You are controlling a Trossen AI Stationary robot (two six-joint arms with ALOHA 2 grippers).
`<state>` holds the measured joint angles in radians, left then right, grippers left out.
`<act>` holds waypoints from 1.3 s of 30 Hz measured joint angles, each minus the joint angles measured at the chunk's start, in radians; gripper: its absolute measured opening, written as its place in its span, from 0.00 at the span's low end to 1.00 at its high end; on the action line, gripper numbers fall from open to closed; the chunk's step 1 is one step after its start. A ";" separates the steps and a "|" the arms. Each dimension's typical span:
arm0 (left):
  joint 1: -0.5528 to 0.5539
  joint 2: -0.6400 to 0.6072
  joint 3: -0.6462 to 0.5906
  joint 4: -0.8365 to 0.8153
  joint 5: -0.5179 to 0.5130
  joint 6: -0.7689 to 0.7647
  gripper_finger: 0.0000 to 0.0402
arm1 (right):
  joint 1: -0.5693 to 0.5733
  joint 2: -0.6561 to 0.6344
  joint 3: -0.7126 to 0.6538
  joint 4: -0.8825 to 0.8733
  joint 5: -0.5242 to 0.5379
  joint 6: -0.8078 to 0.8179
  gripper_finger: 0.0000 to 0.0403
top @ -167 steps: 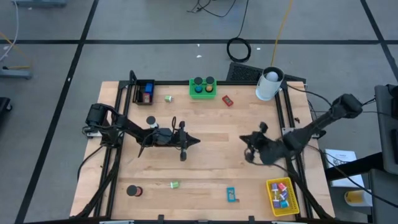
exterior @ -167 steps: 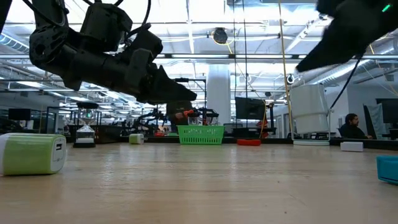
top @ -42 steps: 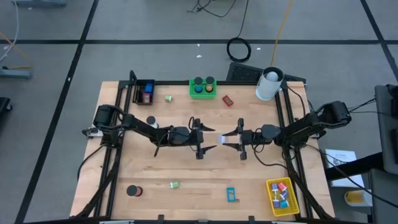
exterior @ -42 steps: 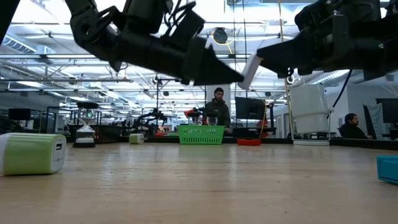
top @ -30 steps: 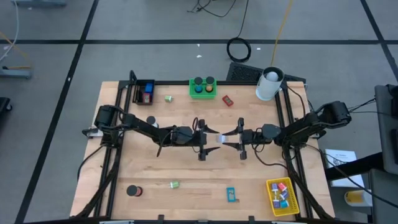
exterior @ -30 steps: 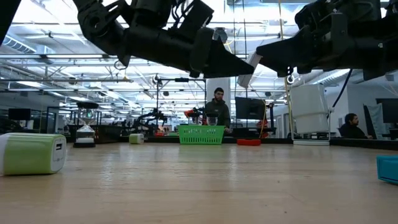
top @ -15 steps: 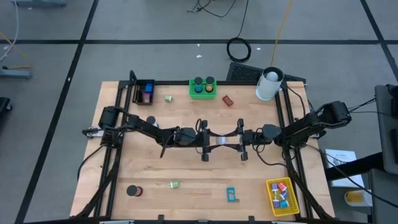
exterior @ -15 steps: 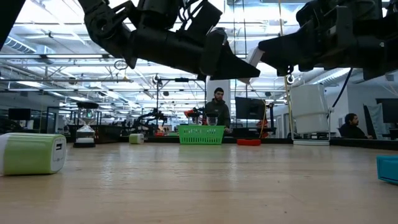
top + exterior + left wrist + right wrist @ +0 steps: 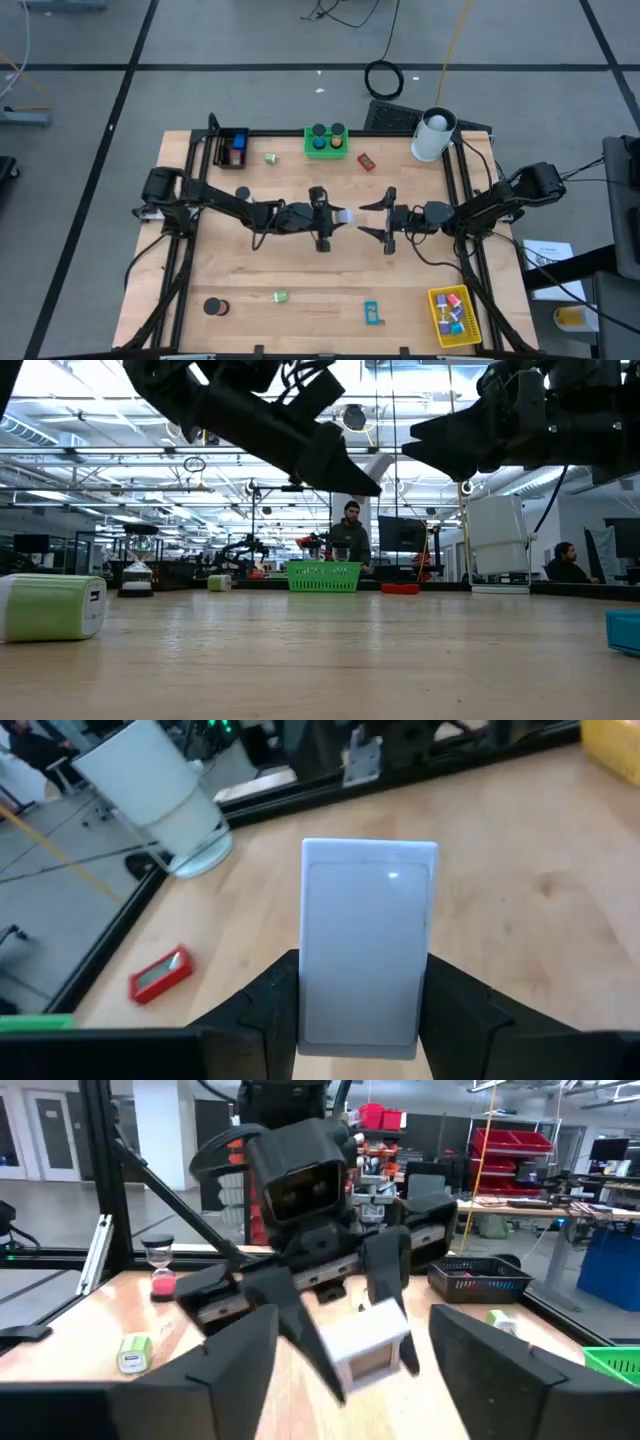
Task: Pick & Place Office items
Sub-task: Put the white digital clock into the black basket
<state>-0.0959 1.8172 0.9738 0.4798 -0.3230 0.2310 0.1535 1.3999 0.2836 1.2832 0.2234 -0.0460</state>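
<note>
Two grippers meet above the tabletop's centre: left gripper (image 9: pixel 335 216) pinches a white block (image 9: pixel 368 942); right gripper (image 9: pixel 372 219) stands spread, apart. Handover step; next, presumably, carrying it to a bin.

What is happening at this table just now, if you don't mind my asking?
Above the middle of the table, the left pincer is shut on a pale block. The right pincer faces it with its jaws open and empty. It looks like a handover from one arm to the other.
</note>
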 joint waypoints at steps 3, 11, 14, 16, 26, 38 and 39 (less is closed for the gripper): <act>0.005 -0.059 -0.032 -0.059 -0.002 -0.001 0.40 | -0.001 0.001 -0.002 -0.007 0.001 -0.029 0.70; 0.014 -0.346 -0.182 -0.345 -0.180 -0.104 0.40 | -0.001 0.001 -0.002 -0.149 0.173 -0.070 0.54; 0.042 -0.505 -0.190 -0.568 -0.267 -0.241 0.40 | -0.001 0.001 -0.003 -0.194 0.198 -0.055 0.40; 0.090 -0.606 -0.185 -0.733 -0.330 -0.356 0.40 | -0.001 0.001 -0.002 -0.204 0.196 -0.045 0.31; 0.668 -0.794 -0.183 -1.058 -0.144 -0.489 0.40 | -0.001 0.001 -0.003 -0.204 0.192 -0.046 0.01; 1.095 -0.472 -0.183 -0.953 -0.014 -0.451 0.40 | -0.001 0.001 -0.003 -0.204 0.191 -0.042 0.01; 1.108 -0.457 -0.182 -0.942 -0.002 -0.447 0.40 | -0.001 0.001 -0.003 -0.204 0.191 -0.043 0.01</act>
<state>1.0122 1.3599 0.7918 -0.4619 -0.3255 -0.2161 0.1526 1.4014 0.2810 1.0792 0.4143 -0.0885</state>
